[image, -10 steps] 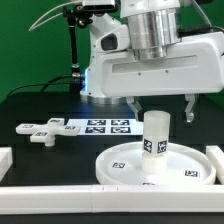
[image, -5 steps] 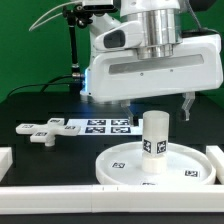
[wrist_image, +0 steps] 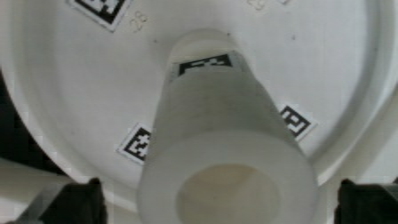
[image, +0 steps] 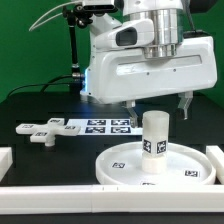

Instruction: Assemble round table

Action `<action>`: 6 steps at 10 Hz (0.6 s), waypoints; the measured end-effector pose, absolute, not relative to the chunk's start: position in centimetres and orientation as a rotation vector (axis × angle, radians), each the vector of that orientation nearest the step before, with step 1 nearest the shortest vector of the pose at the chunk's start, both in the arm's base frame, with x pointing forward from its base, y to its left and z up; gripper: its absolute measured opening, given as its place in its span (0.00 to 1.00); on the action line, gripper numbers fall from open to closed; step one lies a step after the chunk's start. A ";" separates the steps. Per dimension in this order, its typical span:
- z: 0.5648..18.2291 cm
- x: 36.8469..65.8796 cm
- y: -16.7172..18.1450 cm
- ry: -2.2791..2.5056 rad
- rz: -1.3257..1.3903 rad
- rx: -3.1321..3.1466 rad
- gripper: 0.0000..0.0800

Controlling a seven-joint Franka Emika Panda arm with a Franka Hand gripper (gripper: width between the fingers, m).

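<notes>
We see the Panda arm (image: 150, 62), its bulky white head filling the upper part of the exterior view, above a black table (image: 30, 100). Nearest the camera, the large rimmed round disc (image: 118, 160) lies flat on that table, boxed in by white border rails (image: 90, 198). Behind it the marker board (image: 100, 125) lies flat, with the cross-shaped base piece (image: 38, 131) just beside it toward the exterior view's left. The short cylindrical leg (image: 155, 138) stands upright at the disc's middle. The gripper (image: 160, 106) hangs over the leg, jaws spread wide and holding nothing, its dark fingertips (wrist_image: 79, 198) on either side and clear of it. Small square tags mark the disc and the leg
</notes>
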State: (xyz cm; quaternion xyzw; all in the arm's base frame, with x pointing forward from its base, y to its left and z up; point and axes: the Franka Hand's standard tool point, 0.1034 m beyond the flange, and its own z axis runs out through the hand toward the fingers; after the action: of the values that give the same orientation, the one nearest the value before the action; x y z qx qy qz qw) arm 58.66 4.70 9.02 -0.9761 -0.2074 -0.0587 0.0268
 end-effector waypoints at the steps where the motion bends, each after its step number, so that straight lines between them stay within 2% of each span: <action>1: 9.0 58.6 4.7 -0.727 -0.182 -3.000 0.81; 6: 8.6 58.4 5.1 -1.479 -0.165 -2.813 0.81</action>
State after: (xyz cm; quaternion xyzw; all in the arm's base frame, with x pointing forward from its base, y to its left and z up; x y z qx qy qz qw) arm 58.40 5.13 8.63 -0.8838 -0.4646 -0.0518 -0.0206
